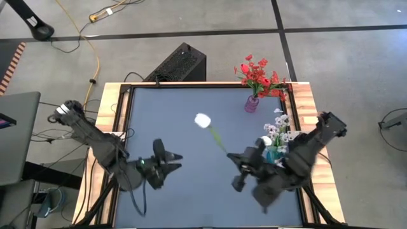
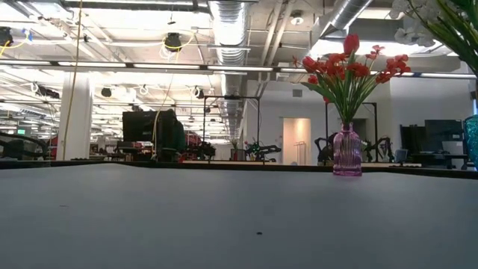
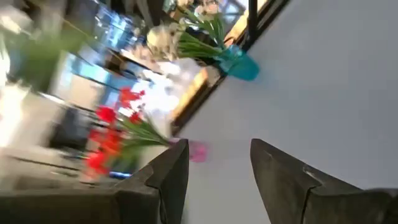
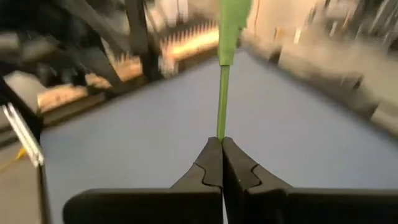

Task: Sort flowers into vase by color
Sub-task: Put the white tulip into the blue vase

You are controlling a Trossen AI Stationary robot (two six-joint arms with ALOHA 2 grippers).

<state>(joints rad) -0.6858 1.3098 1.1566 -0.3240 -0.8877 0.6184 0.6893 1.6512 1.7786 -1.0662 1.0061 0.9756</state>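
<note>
A white tulip [image 1: 203, 120] on a thin green stem [image 1: 217, 138] is in my right gripper [image 1: 230, 154], which is shut on it over the table's right half. Red flowers [image 1: 259, 75] stand in a pink vase [image 1: 252, 104] at the far right corner and show in the low view as red flowers [image 2: 351, 71] in the pink vase [image 2: 347, 153]. White flowers [image 1: 278, 130] stand in a teal vase [image 1: 273, 152] just right of my right gripper. My left gripper [image 1: 180, 157] is open over the near-left part of the table and touches nothing. My right gripper [image 4: 222, 144] pinches the tulip's green stem [image 4: 222, 112] between its two fingertips, at the end away from the bloom. The stem runs straight on from the fingers, toward the table's far-left. No part of the tulip shows on the tabletop in the low view.
The dark tabletop [image 1: 191, 191] has a raised black frame [image 1: 108, 108]. A black box [image 1: 181, 62] sits beyond the far edge. In the left wrist view the teal vase [image 3: 239, 65] and pink vase [image 3: 198, 151] lie ahead of the open left gripper [image 3: 217, 168].
</note>
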